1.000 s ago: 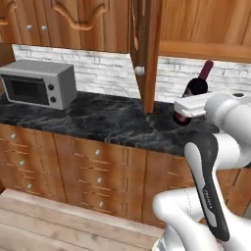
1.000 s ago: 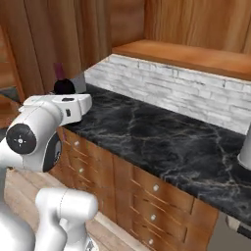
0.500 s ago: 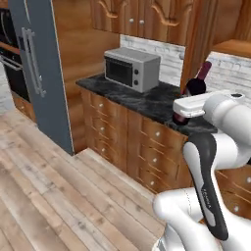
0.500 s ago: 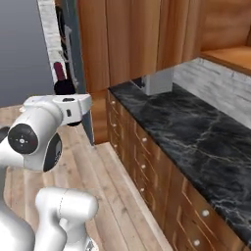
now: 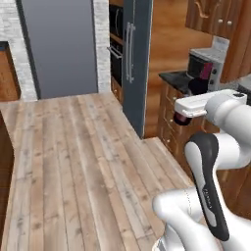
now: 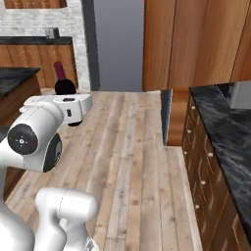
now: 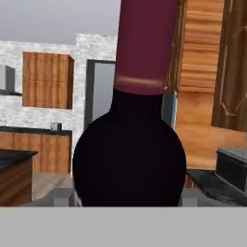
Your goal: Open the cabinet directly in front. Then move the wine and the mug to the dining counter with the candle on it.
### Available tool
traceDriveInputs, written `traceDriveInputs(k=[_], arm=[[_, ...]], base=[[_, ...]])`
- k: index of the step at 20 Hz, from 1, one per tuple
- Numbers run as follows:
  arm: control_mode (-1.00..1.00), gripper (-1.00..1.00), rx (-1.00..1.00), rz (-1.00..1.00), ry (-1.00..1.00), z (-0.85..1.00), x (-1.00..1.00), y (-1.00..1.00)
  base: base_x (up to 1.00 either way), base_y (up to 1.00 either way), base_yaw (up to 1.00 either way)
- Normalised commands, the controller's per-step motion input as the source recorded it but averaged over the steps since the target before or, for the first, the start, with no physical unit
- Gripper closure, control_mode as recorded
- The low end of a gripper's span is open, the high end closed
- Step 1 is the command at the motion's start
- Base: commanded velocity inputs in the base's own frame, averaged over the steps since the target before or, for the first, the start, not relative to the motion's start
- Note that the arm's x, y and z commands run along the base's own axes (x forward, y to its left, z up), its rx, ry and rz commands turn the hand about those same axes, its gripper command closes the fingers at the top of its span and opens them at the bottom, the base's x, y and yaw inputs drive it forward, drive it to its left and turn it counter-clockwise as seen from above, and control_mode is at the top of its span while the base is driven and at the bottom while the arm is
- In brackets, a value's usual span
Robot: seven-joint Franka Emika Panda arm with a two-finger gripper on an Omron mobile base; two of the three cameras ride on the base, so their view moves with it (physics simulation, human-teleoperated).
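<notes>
Hand [image 7: 128, 202]: its jaws stood wide, clasped around the wine at the body, one grey finger tip [image 7: 62, 197] showing on each side of the dark glass in the hand view.
Wine [image 7: 130, 149]: held upright, in the air above the floor; dark rounded shoulder and red foil neck rose close in front of the hand camera.
Wine, left base view [image 5: 200, 81]: neck and shoulder stood above the white wrist, with the dark base showing below the wrist.
Wine, right base view [image 6: 63, 84]: neck and shoulder stood up just behind the white wrist.
Floor [image 5: 73, 162]: pale wooden planks, under and around the robot.
Fridge [image 5: 61, 46]: tall grey front, far across the floor, well apart from the hand.
Oven column [image 5: 128, 54]: dark, with a long handle, beside the fridge.
Worktop [image 6: 225, 132]: black marble over brown drawers, at the right of the right base view, well apart from the wine.
Microwave [image 5: 203, 66]: on a worktop just behind the wine in the left base view.
</notes>
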Motion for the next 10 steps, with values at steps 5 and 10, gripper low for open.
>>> traceDriveInputs(k=[5, 10], arm=[[1.00, 1.00, 0.00, 0.00, 0.00, 0.00, 0.00, 0.00], [1.00, 1.00, 0.00, 0.00, 0.00, 0.00, 0.00, 0.00]], base=[[-0.07, 0.17, 0.86], [-0.19, 0.37, 0.03]])
